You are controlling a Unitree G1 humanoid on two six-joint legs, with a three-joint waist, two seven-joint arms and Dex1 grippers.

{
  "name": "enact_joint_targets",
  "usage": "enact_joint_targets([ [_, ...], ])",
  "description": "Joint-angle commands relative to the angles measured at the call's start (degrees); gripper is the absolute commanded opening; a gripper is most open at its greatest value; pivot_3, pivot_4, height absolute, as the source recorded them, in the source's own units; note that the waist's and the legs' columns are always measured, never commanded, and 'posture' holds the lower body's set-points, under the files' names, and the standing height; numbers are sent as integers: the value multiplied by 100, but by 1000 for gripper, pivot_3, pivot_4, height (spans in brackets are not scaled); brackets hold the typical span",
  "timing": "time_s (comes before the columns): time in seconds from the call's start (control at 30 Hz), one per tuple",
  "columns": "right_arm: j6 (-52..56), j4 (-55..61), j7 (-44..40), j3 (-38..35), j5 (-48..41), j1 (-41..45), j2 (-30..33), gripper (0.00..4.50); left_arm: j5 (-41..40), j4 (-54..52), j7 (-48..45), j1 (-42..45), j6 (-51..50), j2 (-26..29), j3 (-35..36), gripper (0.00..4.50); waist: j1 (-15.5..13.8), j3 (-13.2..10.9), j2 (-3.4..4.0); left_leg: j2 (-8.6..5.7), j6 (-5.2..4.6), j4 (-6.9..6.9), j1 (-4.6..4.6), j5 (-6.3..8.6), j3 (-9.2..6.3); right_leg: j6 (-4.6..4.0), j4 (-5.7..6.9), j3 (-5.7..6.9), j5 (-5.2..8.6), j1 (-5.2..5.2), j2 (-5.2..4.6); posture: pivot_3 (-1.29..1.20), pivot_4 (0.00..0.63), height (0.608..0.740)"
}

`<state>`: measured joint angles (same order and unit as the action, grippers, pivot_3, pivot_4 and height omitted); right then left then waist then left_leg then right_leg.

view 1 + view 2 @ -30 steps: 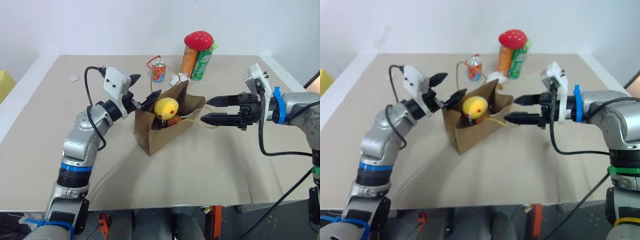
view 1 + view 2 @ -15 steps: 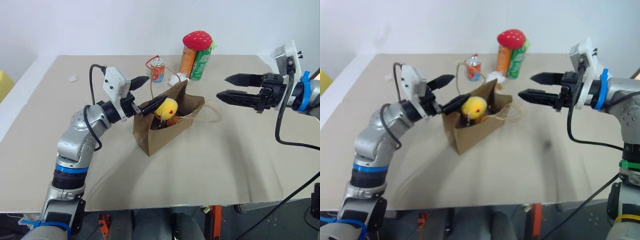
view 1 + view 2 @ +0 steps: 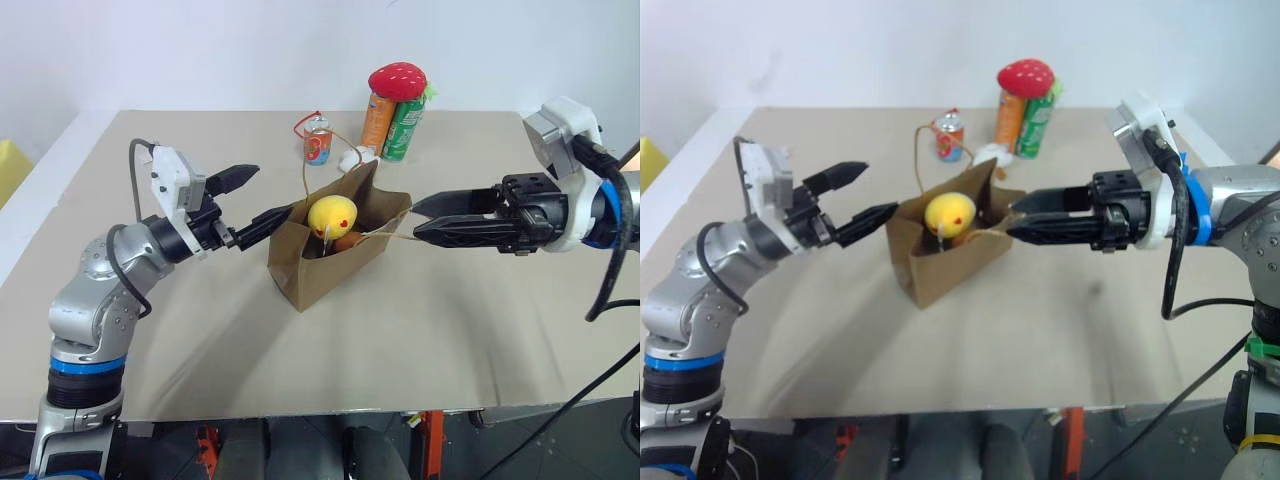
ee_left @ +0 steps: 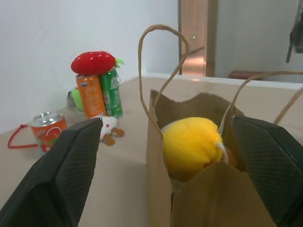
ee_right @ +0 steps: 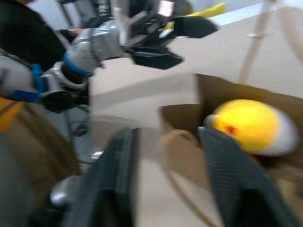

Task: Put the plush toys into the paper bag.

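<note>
While the paper bag (image 3: 335,250) stood on the surface (image 3: 470,330), the yellow-and-white toy (image 3: 331,215) sat inside.
Left tool (image 3: 252,198) was spread wide beside it; right tool (image 3: 422,217) was narrowed at a cord handle (image 3: 398,238), grasp unclear.

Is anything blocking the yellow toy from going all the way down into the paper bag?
Something orange-brown lies under the round yellow toy, which sits at the mouth of the paper bag, so it may be resting on that. What the thing below is cannot be told. Nothing covers the bag's opening from above.
</note>
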<state>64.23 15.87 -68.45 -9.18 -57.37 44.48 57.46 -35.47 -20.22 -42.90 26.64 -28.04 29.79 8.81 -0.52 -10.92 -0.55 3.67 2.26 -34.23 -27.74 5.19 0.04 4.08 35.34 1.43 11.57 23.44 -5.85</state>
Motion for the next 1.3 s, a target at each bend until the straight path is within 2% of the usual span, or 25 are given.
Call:
enact_joint_targets([
  [0.03, 177, 501, -49, 44, -473, -28, -64, 520, -205, -382, -44, -105, -57, 148, 133, 4500, 2, 0, 0, 0, 0, 0, 0, 0, 0, -1, 0, 0, -1, 1, 0, 0, 150, 740],
  [0.07, 154, 608, 24, 152, -466, -78, -158, 189, -305, -422, -41, -137, -120, 176, 168, 4500, 2, 1, -1, 1, 0, 0, 0, 0, 0, -1, 0, 0, -1, 0, 0, 0, 150, 740],
  [0.1, 81, 698, 71, 270, -388, -132, -230, 42, -366, -441, -19, -148, -175, 202, 186, 4500, 3, 1, -1, 2, 1, 0, 3, 0, 0, -1, 0, 0, -1, -1, 0, 0, 150, 740],
  [0.27, -353, 1069, 465, 1046, 222, -519, -751, 42, -332, -517, -30, -287, -156, 352, 131, 4500, 0, 1, 0, 2, 1, -1, 3, 1, 0, -3, 0, 1, -4, 2, 0, 0, 150, 740],
  [0.47, -1657, 814, 1102, 1928, 1830, -855, -1384, 42, -199, -683, 67, -536, -27, 350, 62, 4500, 3, 1, -2, 2, 1, -5, 2, 1, 1, -2, 0, 2, -4, 4, 0, 0, 150, 740],
  [0.7, -2298, 568, 1323, 2054, 2477, -885, -1817, 42, -36, -829, 44, -746, 16, 360, -150, 4500, -2, 1, -2, 2, 1, 0, 3, 1, 1, -2, 0, 4, -4, 9, 1, 0, 150, 740],
  [1.3, -2499, 273, 1291, 2187, 2888, -702, -2332, 42, 526, -221, 30, -584, 536, -1, -609, 4500, 1, 1, -1, 3, 2, 4, 2, 1, 1, -4, 0, 5, -6, 14, 1, 0, 150, 740],
])
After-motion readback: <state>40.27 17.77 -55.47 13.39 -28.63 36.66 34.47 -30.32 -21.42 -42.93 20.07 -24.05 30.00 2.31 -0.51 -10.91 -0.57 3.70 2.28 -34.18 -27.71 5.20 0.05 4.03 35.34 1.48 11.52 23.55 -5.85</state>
